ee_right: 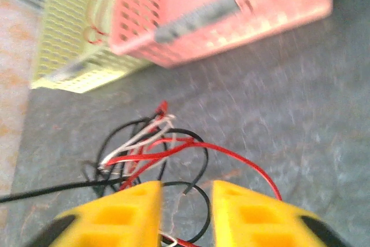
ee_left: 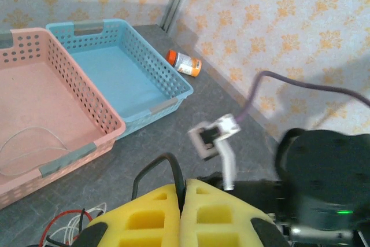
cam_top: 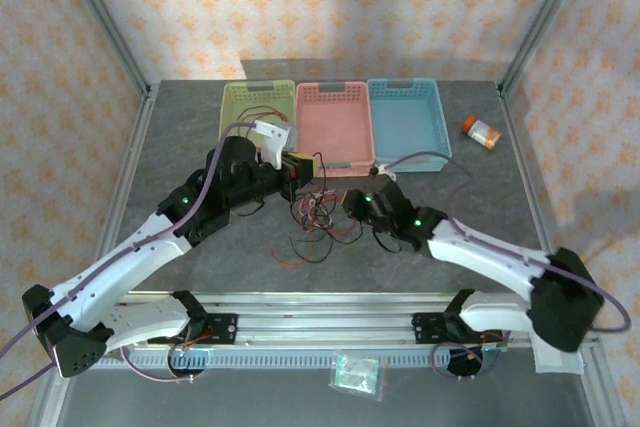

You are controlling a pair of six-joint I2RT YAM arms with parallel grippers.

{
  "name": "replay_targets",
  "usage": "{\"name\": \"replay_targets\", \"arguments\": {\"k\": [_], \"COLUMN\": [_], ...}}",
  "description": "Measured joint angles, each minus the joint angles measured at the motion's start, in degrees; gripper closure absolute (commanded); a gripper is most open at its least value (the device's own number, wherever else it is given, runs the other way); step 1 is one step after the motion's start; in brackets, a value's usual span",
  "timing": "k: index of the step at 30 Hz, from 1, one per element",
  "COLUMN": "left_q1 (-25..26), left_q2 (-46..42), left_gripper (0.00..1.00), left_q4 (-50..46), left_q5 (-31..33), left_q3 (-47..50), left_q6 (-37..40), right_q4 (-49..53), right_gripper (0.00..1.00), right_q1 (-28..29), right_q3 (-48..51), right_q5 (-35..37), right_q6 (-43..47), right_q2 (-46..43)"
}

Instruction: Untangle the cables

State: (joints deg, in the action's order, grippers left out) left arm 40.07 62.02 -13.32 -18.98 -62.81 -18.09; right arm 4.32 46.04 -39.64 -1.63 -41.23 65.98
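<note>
Two claws at cables [cam_top: 315, 215] knotted mid-frame on bench [cam_top: 480, 202]: left claw [ee_left: 184, 192] shut, seemingly pinching black strand [ee_left: 151, 168] to draw it out; right claw [ee_right: 186, 198] parted, empty, straddling tangle.

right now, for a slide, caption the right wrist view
Open right gripper poised over tangled red, black and white cables on the table, pink basket and green basket beyond

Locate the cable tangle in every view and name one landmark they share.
Top external: the cables lie mid-table, just in front of the pink basket.
Left wrist: cables in the bottom-left corner, beside the left fingers.
Right wrist: cables at centre, just beyond the right fingers.
Shared landmark: the pink basket.
</note>
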Motion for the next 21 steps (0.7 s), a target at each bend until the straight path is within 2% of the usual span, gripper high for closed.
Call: {"name": "replay_targets", "arguments": {"k": [2,5,10,14,21], "left_q1": [-0.09,-0.11,-0.26,-0.48,-0.48], "left_q2": [0.39,1.01,1.90,2.29,2.91], "left_gripper": [1.00,1.00,1.00,1.00,1.00], "left_q4": [-0.31,-0.42,-0.42,-0.44,-0.39], "left_q5": [0.00,-0.02,-0.04,-0.07,-1.44], "left_q3": [-0.63,-1.18,-1.29,-1.36,-2.40], "left_q6": [0.07,0.07,0.07,0.11,0.15], "right_q4": [-3.06,-7.78,-12.48,-19.78,-28.48], "right_gripper": [0.28,0.09,0.08,0.12,0.18], "right_q1": [0.00,-0.11,-0.13,-0.13,-0.13], "right_q3": [2.99,7.58,9.60,11.43,11.10], "right_q5": [1.05,1.97,1.01,-1.09,-4.26], "right_q6": [2.86,7.69,17.40,23.08,27.45], "right_q2": [-4.90,-10.19,-11.67,-11.43,-2.43]}}
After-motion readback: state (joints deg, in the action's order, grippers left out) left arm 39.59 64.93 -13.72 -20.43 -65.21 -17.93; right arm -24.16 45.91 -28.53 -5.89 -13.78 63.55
